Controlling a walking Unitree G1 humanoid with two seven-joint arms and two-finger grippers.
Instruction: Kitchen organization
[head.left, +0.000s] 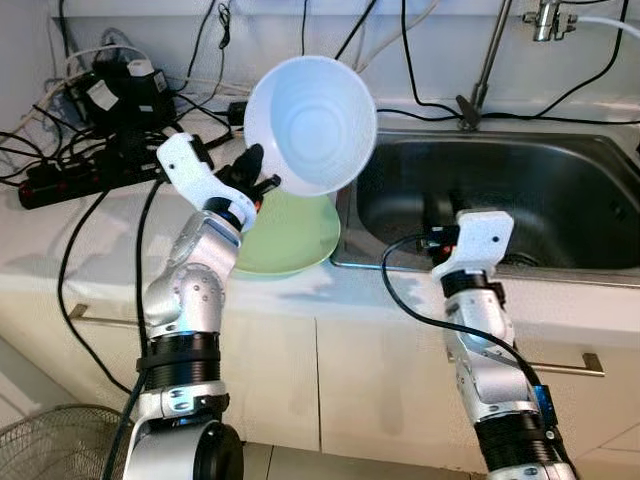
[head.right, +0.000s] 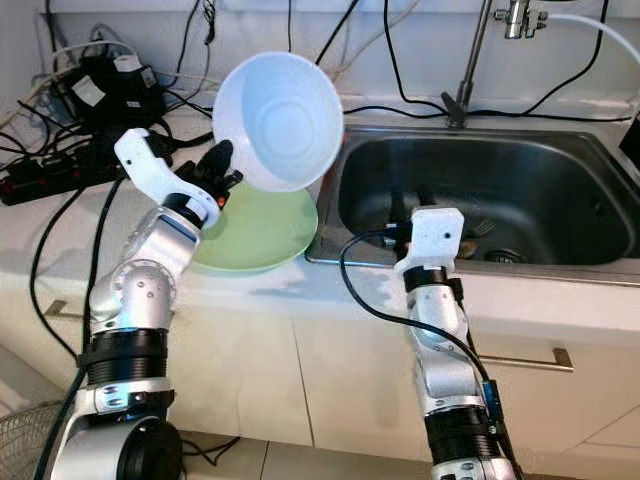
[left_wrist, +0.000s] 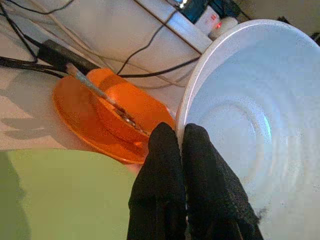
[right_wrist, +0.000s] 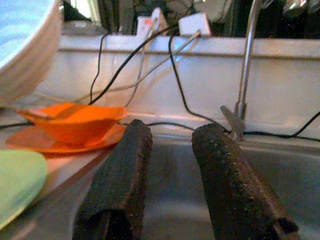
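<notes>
My left gripper (head.left: 262, 178) is shut on the rim of a large white bowl (head.left: 312, 125), holding it tilted in the air above a pale green plate (head.left: 290, 235) on the counter. In the left wrist view the black fingers (left_wrist: 167, 170) pinch the bowl's rim (left_wrist: 190, 107). Behind sits an orange bowl (left_wrist: 125, 112) on an orange saucer (left_wrist: 75, 110) with a utensil in it. My right gripper (right_wrist: 170, 170) stands open over the front edge of the steel sink (head.left: 520, 195), nothing between its fingers.
A power strip and tangled black cables (head.left: 95, 130) lie at the counter's back left. A faucet pipe (head.left: 490, 60) rises behind the sink. Cabinet fronts with handles (head.left: 570, 365) run below the counter. A fan grille (head.left: 50, 440) stands on the floor at lower left.
</notes>
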